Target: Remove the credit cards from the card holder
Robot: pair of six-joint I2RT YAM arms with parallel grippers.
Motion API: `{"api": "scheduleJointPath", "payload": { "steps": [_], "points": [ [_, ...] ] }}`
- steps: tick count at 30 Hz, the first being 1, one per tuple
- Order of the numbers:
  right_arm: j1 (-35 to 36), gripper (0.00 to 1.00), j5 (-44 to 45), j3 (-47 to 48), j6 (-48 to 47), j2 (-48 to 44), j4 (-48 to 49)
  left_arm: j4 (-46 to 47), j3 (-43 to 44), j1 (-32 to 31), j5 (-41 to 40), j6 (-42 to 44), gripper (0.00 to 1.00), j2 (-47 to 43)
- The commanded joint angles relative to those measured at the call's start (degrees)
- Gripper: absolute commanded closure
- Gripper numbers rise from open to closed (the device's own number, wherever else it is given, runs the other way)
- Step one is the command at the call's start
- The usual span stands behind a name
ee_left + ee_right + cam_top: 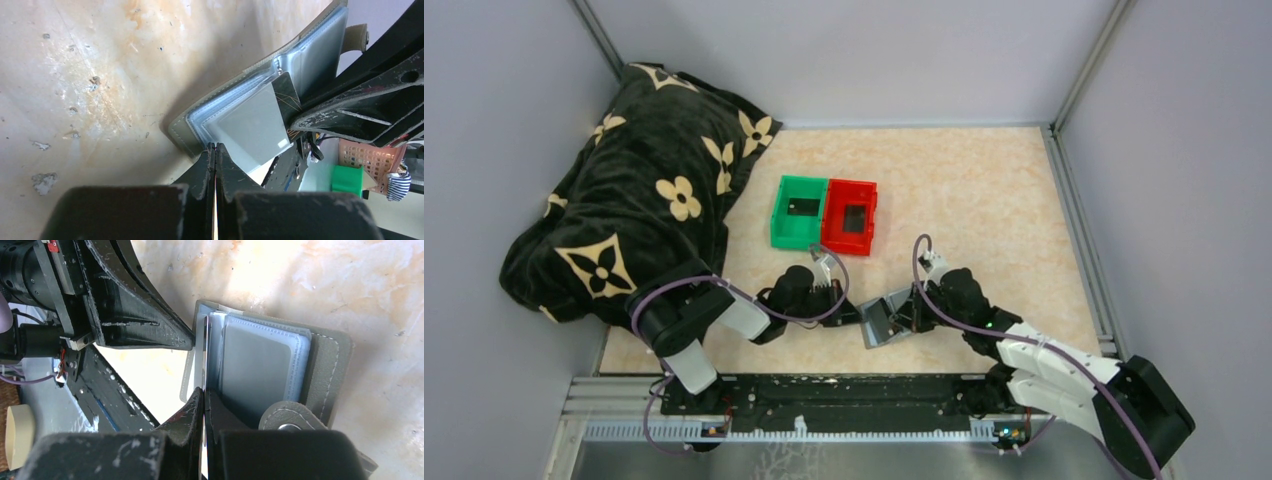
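The grey card holder [879,320] lies open on the table between my two grippers. In the left wrist view its clear sleeves [250,125] fan out, and a dark credit card [287,92] with gold lines sticks out of one sleeve. My left gripper [215,146] is shut on the edge of a sleeve at the holder's lower corner. My right gripper [205,390] is shut on the thin edge of that card, next to the grey inner panel [260,370] and the snap tab [287,417]. The left gripper's fingertip [187,342] touches the holder's left edge.
A green bin [782,215] and a red bin [871,222] stand side by side behind the grippers, each with a dark flat card inside. A black blanket with cream flowers [639,190] is heaped at the far left. Grey walls close in the table.
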Motion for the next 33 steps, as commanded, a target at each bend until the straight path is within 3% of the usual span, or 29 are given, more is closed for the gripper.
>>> {"api": "scheduleJointPath", "payload": {
  "steps": [1,9,17,26,31,33],
  "points": [
    [-0.73,1.0,1.85,2.08,-3.55,-4.38,-4.07,0.22,1.1,0.36,-0.81,1.27,1.0,1.14],
    [-0.73,1.0,9.8,4.98,-9.94,-6.35,-11.23,0.14,1.98,0.35,0.03,1.21,1.0,1.91],
    [-0.72,1.0,12.22,5.27,-9.4,-9.77,-12.51,0.22,2.47,0.34,0.62,1.23,1.0,2.84],
    [-1.17,1.0,20.92,6.74,-6.71,-14.86,-16.6,1.06,2.34,0.34,1.15,1.46,0.98,2.4],
    [-1.39,1.0,17.21,7.36,-6.24,-17.76,-14.73,3.15,0.48,0.34,0.5,1.46,0.45,-1.94],
    [-1.42,1.0,15.24,7.28,-5.26,-17.68,-13.17,5.72,-0.86,0.33,0.46,1.7,0.35,-4.44]
  ]
}}
